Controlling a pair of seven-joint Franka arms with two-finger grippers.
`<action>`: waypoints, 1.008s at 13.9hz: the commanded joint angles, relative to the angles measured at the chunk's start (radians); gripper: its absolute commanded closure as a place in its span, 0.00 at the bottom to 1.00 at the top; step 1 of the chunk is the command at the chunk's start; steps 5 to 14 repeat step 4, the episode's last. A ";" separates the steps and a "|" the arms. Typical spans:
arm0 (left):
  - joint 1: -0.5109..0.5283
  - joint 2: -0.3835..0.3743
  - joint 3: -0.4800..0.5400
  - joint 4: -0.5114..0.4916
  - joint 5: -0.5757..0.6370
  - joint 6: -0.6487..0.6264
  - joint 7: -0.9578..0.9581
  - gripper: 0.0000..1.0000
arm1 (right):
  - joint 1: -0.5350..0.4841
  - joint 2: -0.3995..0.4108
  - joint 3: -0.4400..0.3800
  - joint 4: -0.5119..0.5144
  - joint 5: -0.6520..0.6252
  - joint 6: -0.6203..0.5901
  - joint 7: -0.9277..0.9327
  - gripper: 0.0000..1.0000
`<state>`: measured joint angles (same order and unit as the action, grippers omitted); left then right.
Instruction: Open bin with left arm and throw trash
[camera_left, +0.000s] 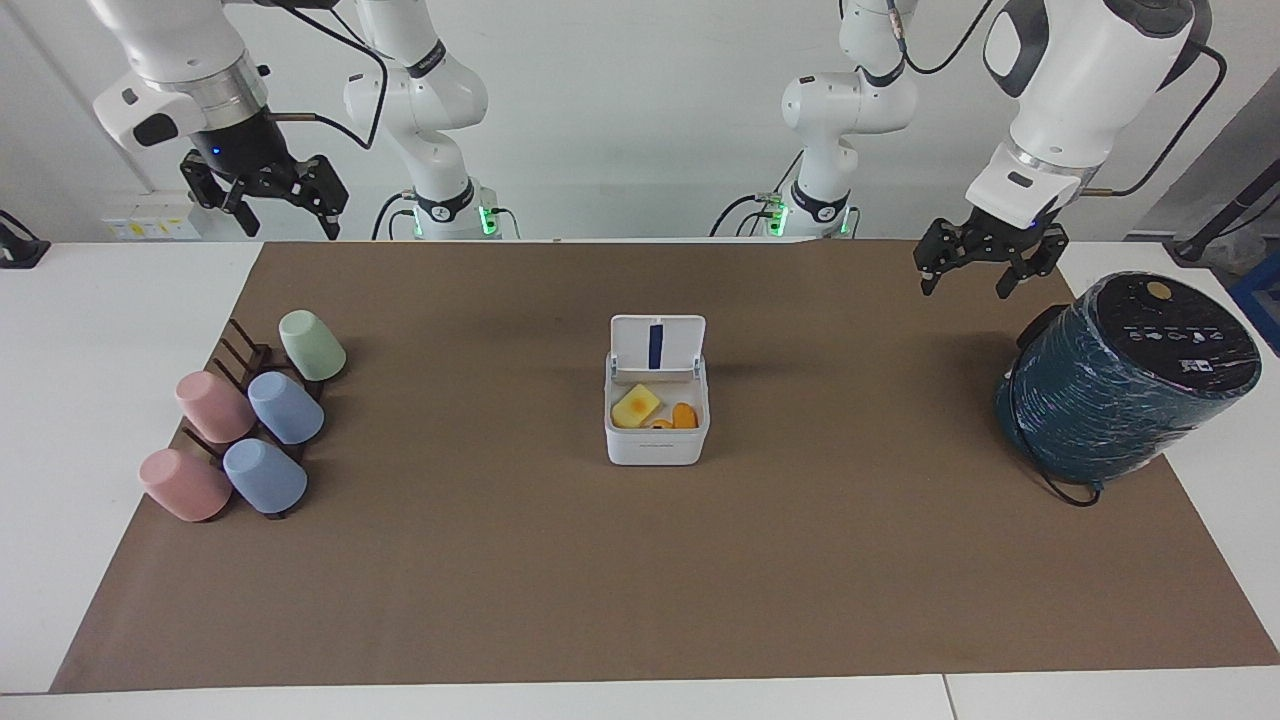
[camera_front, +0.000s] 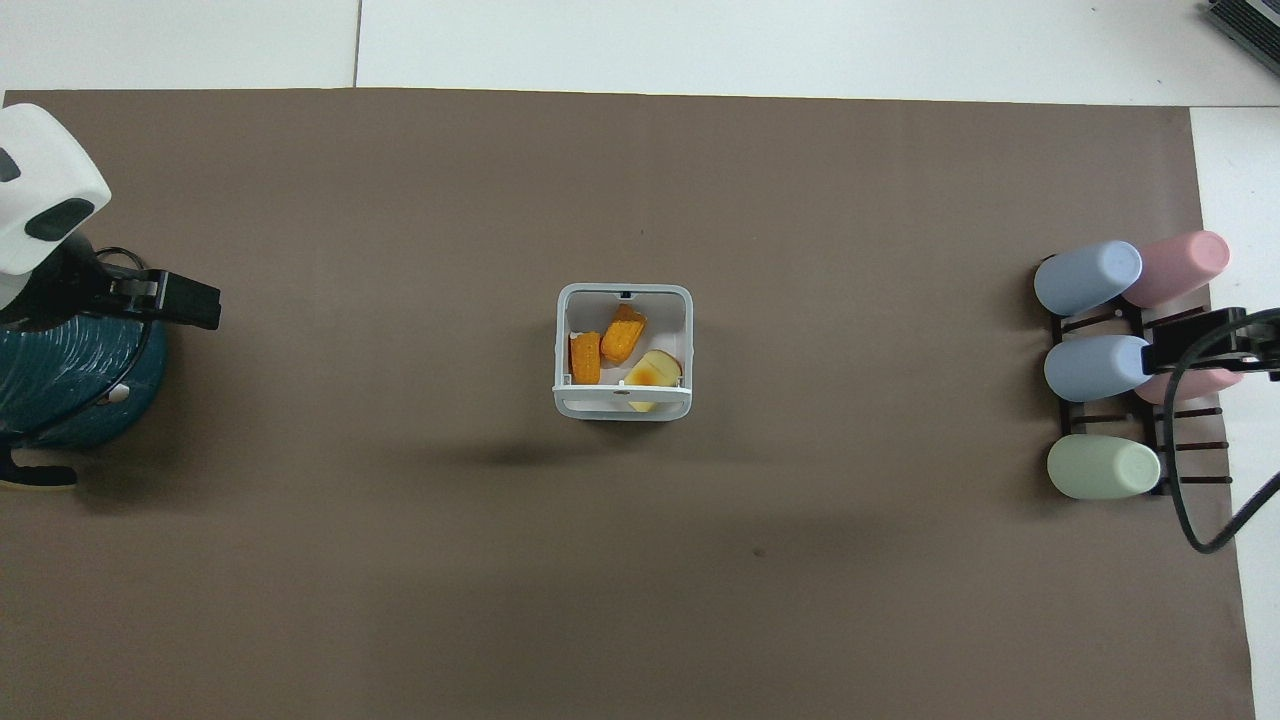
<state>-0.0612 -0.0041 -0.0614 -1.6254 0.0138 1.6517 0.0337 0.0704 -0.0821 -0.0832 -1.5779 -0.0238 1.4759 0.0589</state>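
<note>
Plainly, bin: one small white plastic bin (camera_left: 656, 420) at the middle of the brown mat (camera_left: 640, 580), well apart from both grippers and lower than either; its hinged lid (camera_left: 657, 345) stands upright on the robots' side.
Trash: three toy-food pieces inside the bin, two orange stubs (camera_front: 622, 333) (camera_front: 585, 357) and one pale yellow slice (camera_front: 651, 371) with an orange crust.
Handling, bin: it looks light and stiff, likely to slide on the mat if pushed from the side; the thin lid edge is the place to take hold of or nudge.
Handling, trash: the pieces look light, firm and small, best pinched across their short width from above.
Left gripper (camera_left: 979, 263): released, nothing in it, up over the mat near the teal cylinder (camera_left: 1128, 378), which sits just below and to its outer side.
Right gripper (camera_left: 266, 196): released, holding nothing, waiting high over its own end of the table; the cup rack lies below it.
Cups: five on the dark rack (camera_left: 240, 360), two pink (camera_left: 214, 406) (camera_left: 184, 485), two blue (camera_left: 285, 407) (camera_left: 264, 476), one green (camera_left: 311, 345).
Progress: lid is open and all three pieces are in, so the task looks finished.
</note>
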 joint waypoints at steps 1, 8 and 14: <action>-0.002 -0.033 0.003 -0.039 -0.009 0.019 -0.005 0.00 | -0.004 -0.019 0.003 -0.016 0.001 -0.003 -0.007 0.00; -0.002 -0.033 0.003 -0.039 -0.009 0.014 -0.003 0.00 | -0.004 -0.019 0.003 -0.016 0.001 -0.003 -0.007 0.00; -0.002 -0.033 0.003 -0.039 -0.009 0.014 -0.003 0.00 | -0.004 -0.019 0.003 -0.016 0.001 -0.003 -0.007 0.00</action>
